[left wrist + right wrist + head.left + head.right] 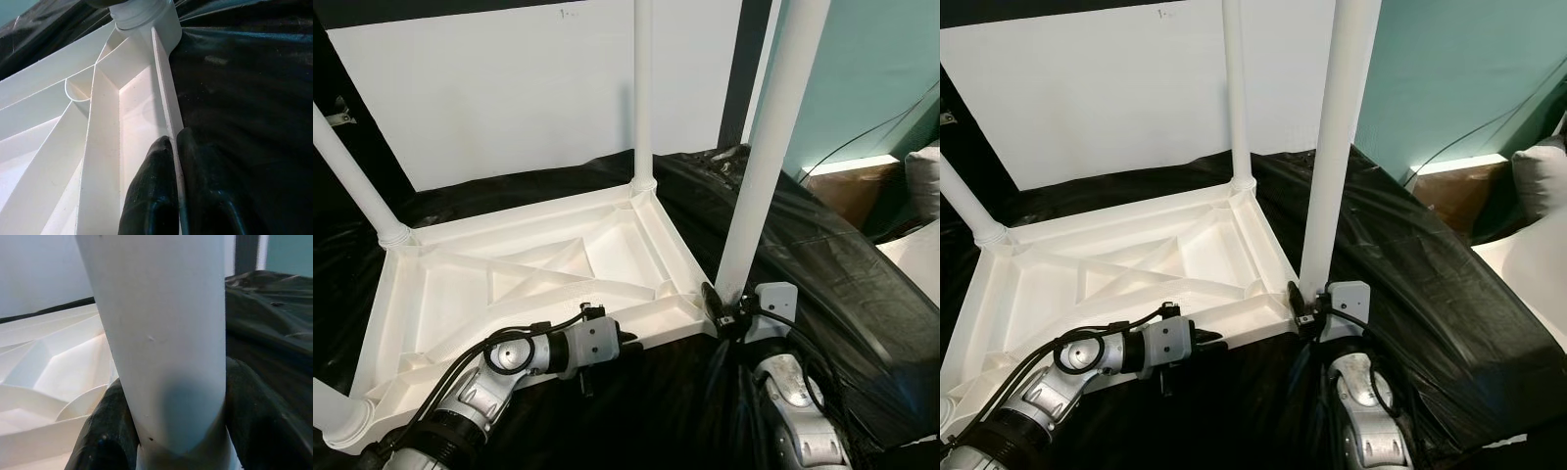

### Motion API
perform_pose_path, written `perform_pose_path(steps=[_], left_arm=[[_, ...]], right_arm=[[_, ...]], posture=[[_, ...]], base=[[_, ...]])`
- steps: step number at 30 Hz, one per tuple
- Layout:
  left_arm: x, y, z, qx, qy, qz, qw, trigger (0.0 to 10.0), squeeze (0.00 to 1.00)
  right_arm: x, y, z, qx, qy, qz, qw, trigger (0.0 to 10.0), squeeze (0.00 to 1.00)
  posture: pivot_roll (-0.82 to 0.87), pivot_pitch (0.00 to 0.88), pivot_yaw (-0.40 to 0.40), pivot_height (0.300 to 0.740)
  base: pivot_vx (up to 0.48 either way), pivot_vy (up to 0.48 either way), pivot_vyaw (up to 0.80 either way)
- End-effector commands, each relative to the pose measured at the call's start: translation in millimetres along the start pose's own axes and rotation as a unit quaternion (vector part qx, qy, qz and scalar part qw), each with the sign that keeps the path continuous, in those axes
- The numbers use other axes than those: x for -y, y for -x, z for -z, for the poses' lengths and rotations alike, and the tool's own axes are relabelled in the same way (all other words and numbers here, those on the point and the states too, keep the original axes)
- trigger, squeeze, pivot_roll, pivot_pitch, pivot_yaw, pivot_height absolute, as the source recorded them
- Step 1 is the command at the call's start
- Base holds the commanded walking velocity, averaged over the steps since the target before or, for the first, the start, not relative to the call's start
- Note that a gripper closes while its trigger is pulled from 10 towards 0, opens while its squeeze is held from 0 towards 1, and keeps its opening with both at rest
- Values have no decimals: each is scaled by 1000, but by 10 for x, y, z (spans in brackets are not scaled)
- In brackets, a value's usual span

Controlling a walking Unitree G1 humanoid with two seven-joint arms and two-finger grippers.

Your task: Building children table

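Four white legs rise from the inverted tabletop (548,284) at frame centre, on black sheeting (822,274). Right gripper (724,308), lower right, is clamped around the near-right leg (769,147) at its base. Left gripper (628,342), lower centre, pinches the tabletop's near rim (166,98), one finger (151,196) inside and one outside.

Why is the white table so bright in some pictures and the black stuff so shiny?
In the left eye view, light bounces off the white tabletop, while the black plastic sheet shows glossy streaks of glare. In the left wrist view, the left gripper's fingers look soft and blurry from closeness. In the right wrist view, the table leg shows a grey shadow near its base.
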State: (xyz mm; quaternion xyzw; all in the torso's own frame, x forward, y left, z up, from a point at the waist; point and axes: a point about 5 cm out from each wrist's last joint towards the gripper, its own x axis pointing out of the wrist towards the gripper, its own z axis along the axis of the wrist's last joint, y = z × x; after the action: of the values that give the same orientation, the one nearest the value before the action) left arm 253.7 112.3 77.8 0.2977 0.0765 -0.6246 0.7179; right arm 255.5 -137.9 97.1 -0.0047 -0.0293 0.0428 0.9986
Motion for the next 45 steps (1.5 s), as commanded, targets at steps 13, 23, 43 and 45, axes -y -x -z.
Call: perform_pose_path(steps=[13,23,43,45], left_arm=[[538,-82,441,-93,86,107,986,10000,0],[548,-93,450,-93,85,113,986,10000,0],[537,-56,493,-101,83,110,985,10000,0],[539,-49,497,-102,84,110,985,10000,0]], right_arm=[[28,-92,-48,-2,14,-31,999,10000,1000],[195,-148,-145,-16,93,-239,966,10000,0],[587,-215,-236,-101,159,-396,899,0,0],[635,-224,-253,-113,168,-412,888,0,0]], posture=[[-19,9,-11,740],[-34,11,-5,740],[-15,1,1,740],[-17,4,3,740]], base=[[0,0,0],[0,0,0],[0,0,0],[0,0,0]])
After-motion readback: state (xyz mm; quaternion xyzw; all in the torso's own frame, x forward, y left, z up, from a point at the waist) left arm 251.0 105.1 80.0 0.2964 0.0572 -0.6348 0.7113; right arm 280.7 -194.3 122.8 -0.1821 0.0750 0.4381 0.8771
